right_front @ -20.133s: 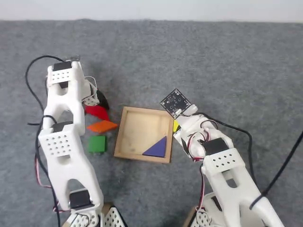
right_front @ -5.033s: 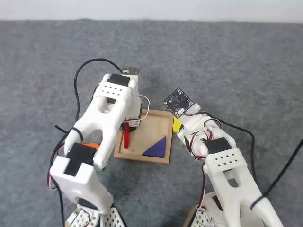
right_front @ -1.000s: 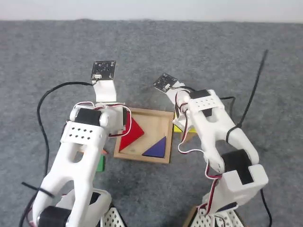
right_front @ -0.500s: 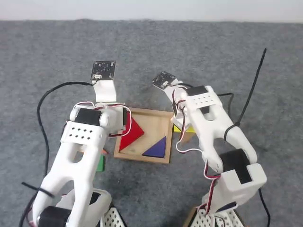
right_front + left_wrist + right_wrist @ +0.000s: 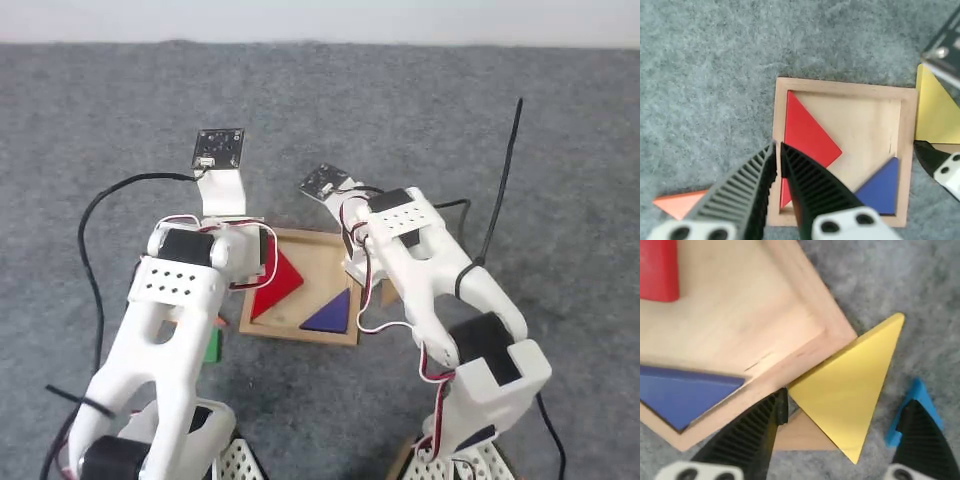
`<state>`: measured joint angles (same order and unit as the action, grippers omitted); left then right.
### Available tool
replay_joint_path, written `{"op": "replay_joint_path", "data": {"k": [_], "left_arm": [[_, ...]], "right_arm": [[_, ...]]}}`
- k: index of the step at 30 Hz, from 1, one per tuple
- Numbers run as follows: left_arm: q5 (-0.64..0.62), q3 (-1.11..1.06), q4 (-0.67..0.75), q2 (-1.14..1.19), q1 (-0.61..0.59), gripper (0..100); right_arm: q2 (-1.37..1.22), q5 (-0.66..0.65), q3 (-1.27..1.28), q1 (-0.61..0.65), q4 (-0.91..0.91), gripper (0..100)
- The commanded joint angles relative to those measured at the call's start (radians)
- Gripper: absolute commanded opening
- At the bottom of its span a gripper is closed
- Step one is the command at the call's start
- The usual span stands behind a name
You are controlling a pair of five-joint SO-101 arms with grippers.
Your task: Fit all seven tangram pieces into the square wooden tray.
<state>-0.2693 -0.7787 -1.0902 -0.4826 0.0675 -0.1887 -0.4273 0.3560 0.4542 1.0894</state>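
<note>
The square wooden tray (image 5: 292, 333) lies between my two arms. A red triangle (image 5: 280, 279) lies flat in its left part and a dark blue triangle (image 5: 331, 313) in one corner. My left gripper (image 5: 778, 146) is shut and empty, hovering over the tray's rim (image 5: 845, 86) next to the red triangle (image 5: 807, 135). My right gripper (image 5: 845, 407) is open, its fingers either side of a yellow triangle (image 5: 850, 385) that leans on the tray's outer corner (image 5: 810, 295). The yellow triangle (image 5: 935, 115) sits just outside the tray.
A tan piece (image 5: 802, 437) lies under the yellow triangle, and a light blue piece (image 5: 914, 410) sits by one right finger. An orange triangle (image 5: 682, 202) and a green square (image 5: 213, 346) lie on the grey carpet left of the tray.
My right arm has swung left and closer to the tray's right edge, now covering the yellow triangle from above. The left arm has laid the red triangle in the tray and risen, and the dark blue triangle has stayed put.
</note>
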Motion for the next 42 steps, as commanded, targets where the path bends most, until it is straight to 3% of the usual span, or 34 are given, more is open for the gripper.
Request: {"op": "replay_joint_path", "data": {"k": [1,21,30,38,42], "left_arm": [[-0.012,0.01,0.02,-0.038,-0.008,2],[-0.012,0.01,0.018,-0.04,-0.008,2],[-0.012,0.01,0.018,-0.044,-0.008,2],[-0.012,0.01,0.018,-0.04,-0.008,2],[-0.012,0.01,0.018,-0.04,-0.008,2]], "right_arm": [[-0.03,0.037,-0.035,0.016,-0.028,35.4],[-0.108,0.041,-0.101,0.024,-0.047,35.3],[-0.11,0.144,-0.11,0.108,-0.045,35.3],[-0.11,0.212,-0.11,0.065,-0.059,35.2],[-0.111,0.215,-0.109,0.061,-0.048,27.1]]}}
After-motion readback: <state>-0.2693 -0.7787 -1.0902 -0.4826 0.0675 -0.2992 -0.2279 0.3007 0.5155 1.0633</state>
